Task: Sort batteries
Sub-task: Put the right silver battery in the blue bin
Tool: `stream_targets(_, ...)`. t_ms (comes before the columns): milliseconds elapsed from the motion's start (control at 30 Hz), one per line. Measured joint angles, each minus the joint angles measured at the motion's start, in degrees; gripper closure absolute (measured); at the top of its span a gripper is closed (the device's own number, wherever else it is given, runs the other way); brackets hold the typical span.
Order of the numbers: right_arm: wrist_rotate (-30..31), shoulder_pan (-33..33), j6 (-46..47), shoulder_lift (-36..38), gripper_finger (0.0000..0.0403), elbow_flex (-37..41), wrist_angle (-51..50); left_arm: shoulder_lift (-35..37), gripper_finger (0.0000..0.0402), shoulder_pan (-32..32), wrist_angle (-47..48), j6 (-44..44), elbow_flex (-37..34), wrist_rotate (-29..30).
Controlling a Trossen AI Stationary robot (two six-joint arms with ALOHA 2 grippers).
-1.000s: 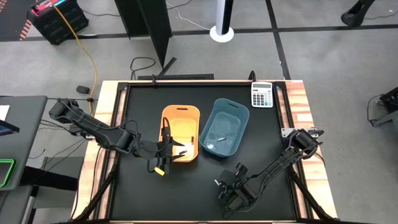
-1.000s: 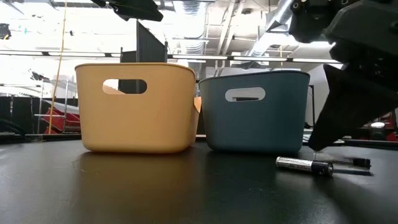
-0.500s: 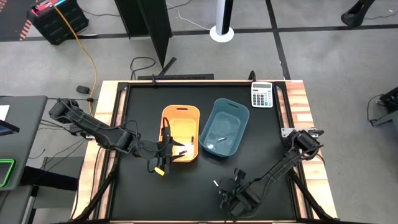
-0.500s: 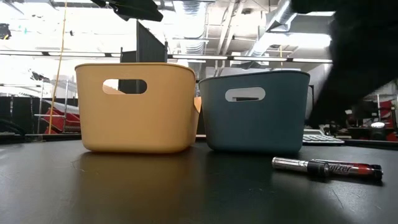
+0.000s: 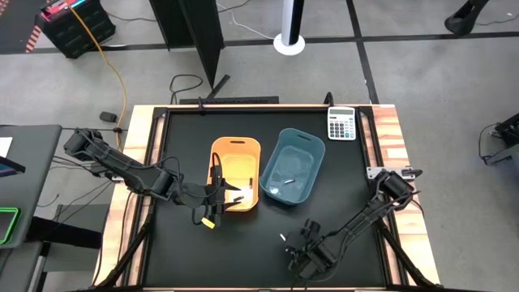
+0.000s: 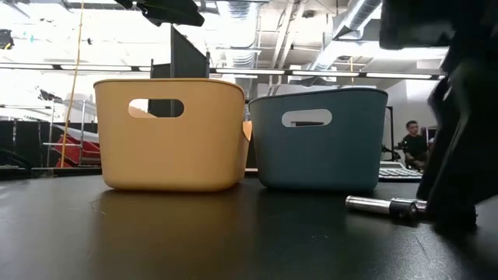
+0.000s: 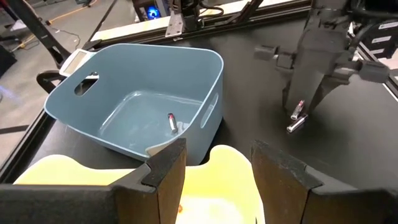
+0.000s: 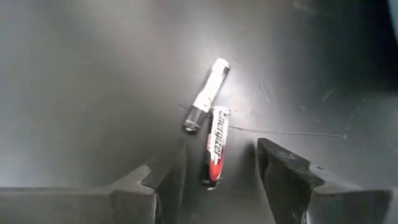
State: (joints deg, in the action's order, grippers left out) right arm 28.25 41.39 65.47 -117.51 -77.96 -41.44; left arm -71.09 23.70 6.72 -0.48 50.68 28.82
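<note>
Two batteries lie on the black table near its front edge: a silvery one [image 8: 207, 93] [image 6: 381, 206] and a black-red one [image 8: 216, 152], meeting at an angle. My right gripper [image 8: 214, 183] [image 5: 292, 244] stands open low over them, a finger on each side of the black-red battery's near end, apart from it. Another battery [image 7: 172, 122] lies on the floor of the blue bin [image 5: 292, 166]. My left gripper [image 7: 217, 168] [image 5: 219, 193] waits open over the near edge of the orange bin [image 5: 235, 174].
The two bins stand side by side mid-table, orange on the left, blue on the right. A grey-white calculator [image 5: 341, 123] lies at the far right corner. Bare black table surrounds the batteries. A person [image 6: 411, 140] shows far off in the room beyond the table.
My right gripper lifted away from the table, then came down again at the black-red battery. That battery has shifted on the table and now lies close to the silvery one's dark end.
</note>
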Motion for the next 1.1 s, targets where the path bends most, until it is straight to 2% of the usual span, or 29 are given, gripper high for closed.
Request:
stream_targets(133, -3.8, -1.1, -1.5, 0.3, 0.0229, 1.4, 2.1, 0.0, 0.0229, 0.0, 0.2, -0.2, 0.0, 0.0)
stream_targets(333, -7.3, -2.3, -2.6, 0.5, 0.0312, 2.1, 2.7, 0.0, 0.0229, 0.0, 0.3, -0.1, 0.0, 0.0)
stream_targets(567, -8.7, -2.8, -3.2, 0.4, 0.0386, 2.1, 3.1, 0.0, 0.0229, 0.0, 0.3, 0.0, 0.0, 0.0)
stream_targets(933, -8.8, -2.9, -3.9, 0.4, 0.0399, 2.2, 3.5, 0.0, 0.0229, 0.0, 0.3, 0.0, 0.0, 0.0)
stream_targets(1100, -6.8, -2.8, -4.1, 1.1, 0.04, 2.2, 2.9, 0.0, 0.0229, 0.0, 0.3, 0.0, 0.0, 0.0)
